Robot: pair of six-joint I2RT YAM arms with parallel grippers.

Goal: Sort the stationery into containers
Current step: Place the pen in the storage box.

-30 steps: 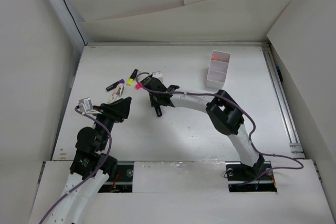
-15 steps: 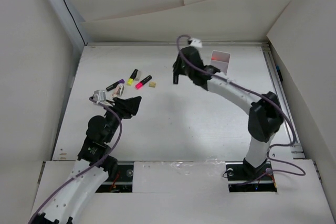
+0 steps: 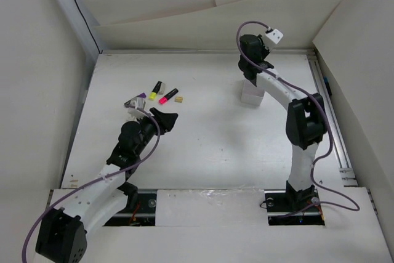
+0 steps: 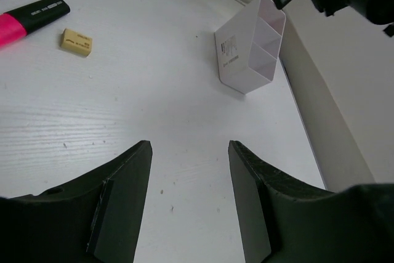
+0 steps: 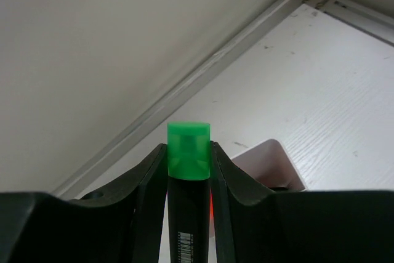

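Note:
My right gripper [image 5: 189,147] is shut on a green-capped black highlighter [image 5: 188,152], cap outward. In the top view it [image 3: 249,73] hangs just above the far end of the white three-compartment box [image 3: 251,95]. One corner of the box [image 5: 274,163] shows under the jaws, with an orange glow inside. My left gripper [image 4: 189,149] is open and empty over bare table [image 3: 165,119]. A yellow marker [image 3: 157,87], a pink marker [image 3: 167,96], a tan eraser [image 3: 178,98] and a purple marker [image 3: 136,98] lie far left. The left wrist view shows the pink marker [image 4: 21,18], the eraser [image 4: 76,40] and the box [image 4: 251,47].
White walls enclose the table on three sides. A metal rail [image 3: 332,121] runs along the right edge. The back wall stands close behind the box [image 5: 123,60].
My right arm swung from the marker pile to the far right, carrying the green highlighter over the box. My left gripper moved a little right and forward, still open.

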